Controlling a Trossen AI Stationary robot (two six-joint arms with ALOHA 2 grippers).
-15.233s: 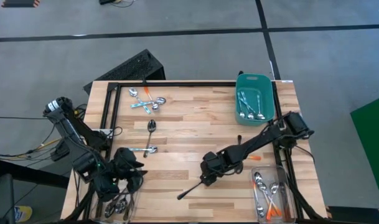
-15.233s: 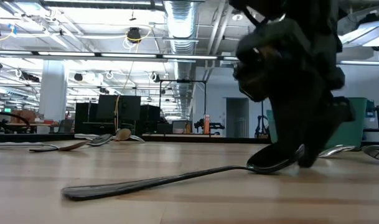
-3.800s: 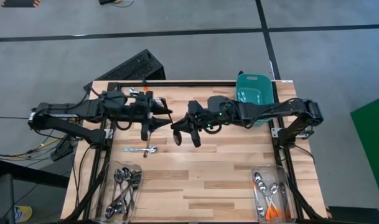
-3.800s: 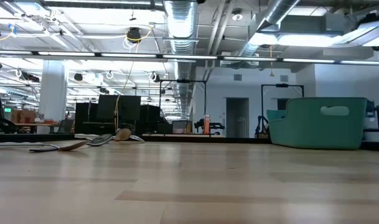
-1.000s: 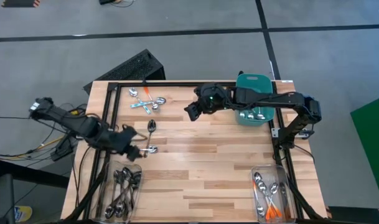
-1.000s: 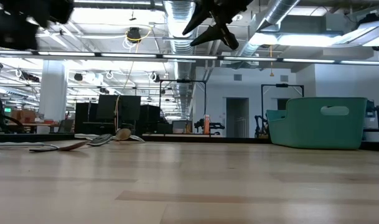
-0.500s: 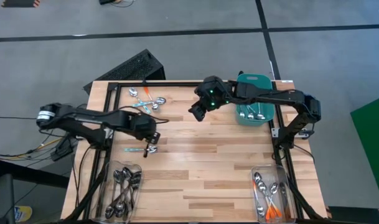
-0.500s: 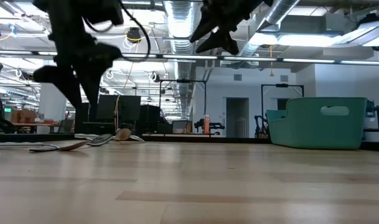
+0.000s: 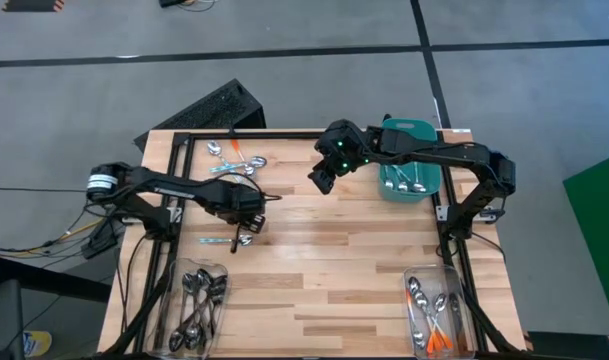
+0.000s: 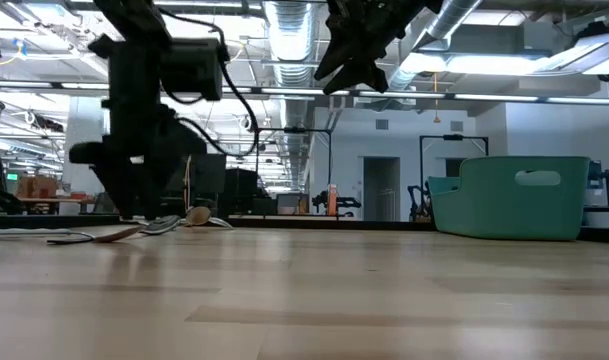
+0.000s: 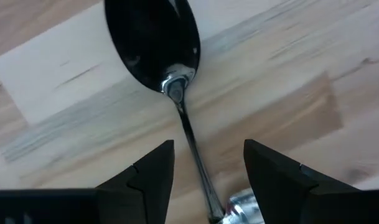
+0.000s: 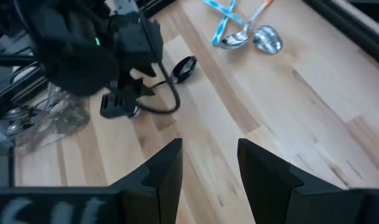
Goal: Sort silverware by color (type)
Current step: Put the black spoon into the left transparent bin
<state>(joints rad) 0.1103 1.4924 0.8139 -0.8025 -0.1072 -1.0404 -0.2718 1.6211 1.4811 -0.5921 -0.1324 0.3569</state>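
A plain dark-metal spoon [image 9: 242,207] lies flat on the table, its bowl [image 11: 155,43] toward the far edge. My left gripper [image 11: 205,177] stands low over its handle [image 11: 192,140], open, one finger on each side and apart from it. A light-blue-handled spoon [image 9: 227,240] lies just nearer. A small heap of blue- and orange-handled spoons [image 9: 234,160] sits near the far left corner. My right gripper [image 9: 322,178] hangs open and empty, raised over the far middle of the table, high in the low view [image 10: 356,45].
A teal tub [image 9: 409,135] with spoons stands at the far right. A clear bin [image 9: 199,310] of dark spoons sits at the near left, and another clear bin [image 9: 434,315] with orange-handled spoons at the near right. Bare wood [image 9: 334,260] lies between them.
My left gripper has swung from near the left bin toward the far edge and the table's right. It has come down over the dark spoon's handle. My right gripper has risen and moved well toward the far edge. A dark spoon has gone from the near middle of the table.
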